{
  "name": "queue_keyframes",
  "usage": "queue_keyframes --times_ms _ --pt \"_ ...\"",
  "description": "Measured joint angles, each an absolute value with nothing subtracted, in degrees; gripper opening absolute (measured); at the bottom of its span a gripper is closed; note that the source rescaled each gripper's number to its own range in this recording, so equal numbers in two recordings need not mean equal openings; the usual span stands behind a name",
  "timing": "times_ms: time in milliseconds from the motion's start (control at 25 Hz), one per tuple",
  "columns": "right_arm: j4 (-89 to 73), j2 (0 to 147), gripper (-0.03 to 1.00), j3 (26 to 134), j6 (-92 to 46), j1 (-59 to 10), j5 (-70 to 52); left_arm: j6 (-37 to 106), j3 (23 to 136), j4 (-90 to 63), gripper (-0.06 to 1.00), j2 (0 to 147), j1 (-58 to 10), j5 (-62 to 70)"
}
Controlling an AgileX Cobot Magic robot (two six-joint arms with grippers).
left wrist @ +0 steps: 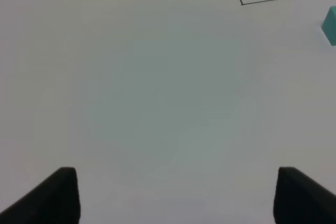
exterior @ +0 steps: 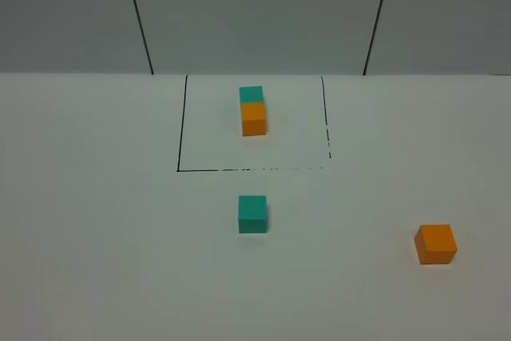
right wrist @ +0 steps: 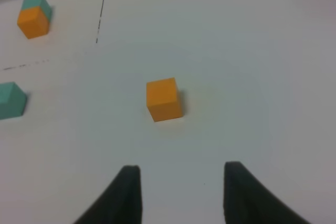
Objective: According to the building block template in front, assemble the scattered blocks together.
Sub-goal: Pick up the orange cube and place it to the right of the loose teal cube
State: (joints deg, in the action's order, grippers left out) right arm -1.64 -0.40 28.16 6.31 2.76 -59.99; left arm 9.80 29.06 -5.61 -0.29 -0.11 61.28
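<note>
White tabletop (exterior: 96,261) holds the loose matte orange cube (exterior: 435,243) at the overhead frame's lower right, just ahead of the nearer right tool (right wrist: 181,166), jaws apart and empty, as on the left tool (left wrist: 177,170).

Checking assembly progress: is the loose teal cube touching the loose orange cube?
Apart. The exterior high view shows a wide stretch of bare table between the loose teal cube and the loose orange cube.
</note>
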Motion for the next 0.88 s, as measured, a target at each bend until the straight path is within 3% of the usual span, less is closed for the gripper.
queue_keyframes --times_ms 400,520,560,640,800,880 --pt "-1.0 -0.4 0.0 28.2 6.4 2.8 -60.0 9.8 29.1 -5.6 0.64 -0.3 -0.1 61.3" --pt "-1.0 -0.4 0.08 28.2 6.4 2.8 -60.0 9.8 29.1 -5.6 0.64 -0.3 -0.1 61.3" --pt "-1.5 -0.4 0.14 28.2 6.4 2.8 -60.0 9.8 29.1 -5.6 0.64 -0.3 -0.1 61.3" --pt "-3.4 -0.4 0.34 28.2 6.4 2.8 -59.9 9.8 29.1 -5.6 0.64 -0.3 -0.1 61.3" --pt "-6.4 1.5 0.91 28.2 6.3 2.8 -59.6 9.8 29.1 -5.6 0.64 -0.3 -0.1 61.3" --pt "-7.0 5.1 1.0 28.9 5.4 2.8 -59.3 9.8 29.1 -5.6 0.64 -0.3 -0.1 61.3"
